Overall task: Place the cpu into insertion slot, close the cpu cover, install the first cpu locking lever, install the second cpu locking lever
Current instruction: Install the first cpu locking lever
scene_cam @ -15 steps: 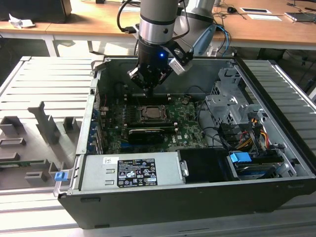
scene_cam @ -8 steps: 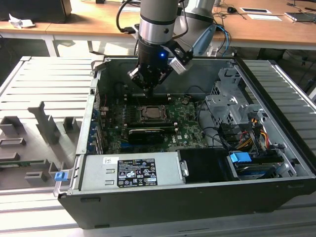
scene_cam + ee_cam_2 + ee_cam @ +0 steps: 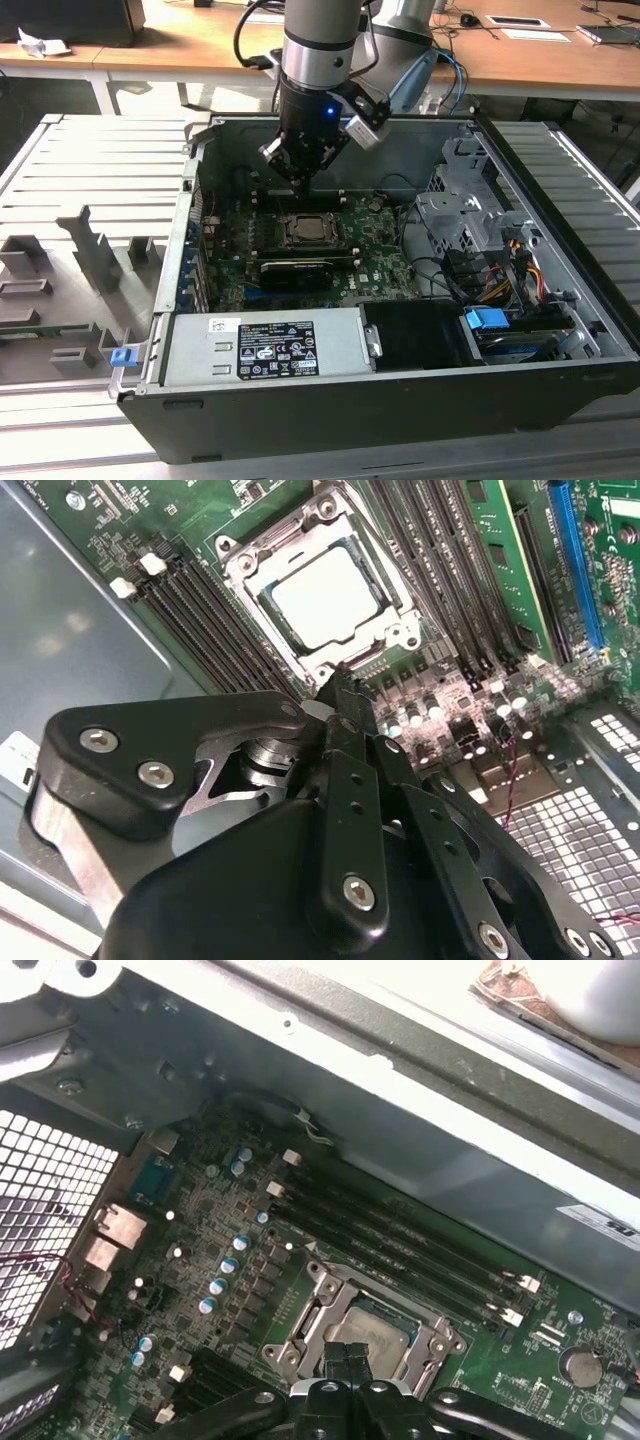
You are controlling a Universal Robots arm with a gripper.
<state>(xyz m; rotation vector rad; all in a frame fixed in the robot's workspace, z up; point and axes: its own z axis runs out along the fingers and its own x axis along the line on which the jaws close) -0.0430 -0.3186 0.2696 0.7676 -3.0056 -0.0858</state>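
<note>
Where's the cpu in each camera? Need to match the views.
Exterior view: cpu mid green board, just under the claw.
Second wrist view: cpu, a pale square in the frame's window, just past the claw.
First wrist view: cpu in the same window, partly hidden behind the claw.
Shared landmark: the metal frame around it.
</note>
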